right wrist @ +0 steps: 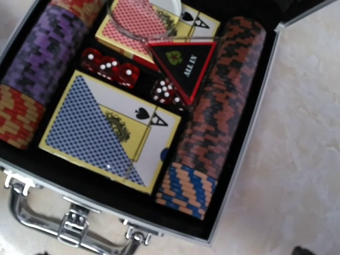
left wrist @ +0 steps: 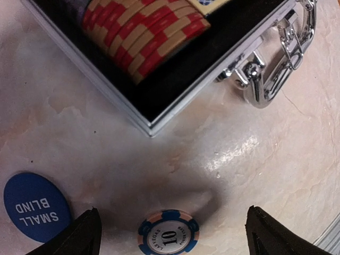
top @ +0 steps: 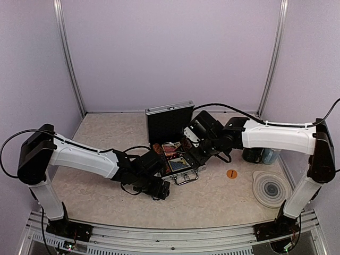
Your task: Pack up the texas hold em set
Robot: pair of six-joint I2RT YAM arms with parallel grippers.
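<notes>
The left pincer [left wrist: 171,235] is held low over the tabletop [left wrist: 276,159] with its fingers spread wide. A blue-and-white chip marked 10 [left wrist: 168,231] lies flat between them and is touched by neither. Just outside the left finger a blue SMALL BLIND button [left wrist: 36,206] is seen, also loose on the tabletop. The near corner of the silver case [left wrist: 87,71] is set a little beyond both.

The right pincer [top: 192,154] is hung over the open case. Nothing is seen to be held by it, and whether its jaws are spread cannot be told from the pictures.

The packing is judged to be well advanced. Rows of purple chips [right wrist: 45,50], red-and-yellow chips [right wrist: 18,117], black-and-red chips [right wrist: 223,90] and blue-and-orange chips [right wrist: 186,186] are stood on edge along both sides. The blue deck [right wrist: 103,133], the red deck [right wrist: 143,26], the red dice [right wrist: 109,69] and the black ALL IN triangle [right wrist: 186,66] are laid between them.

Three pieces are left outside: the chip, the blue button and an orange disc [top: 231,173] well to the right of the case. After that the upright lid [top: 169,123] has to be lowered and the chrome latches by the handle [right wrist: 48,218] fastened.

The case is small and ribbed, lined in black, and is placed at the middle of the tabletop.
</notes>
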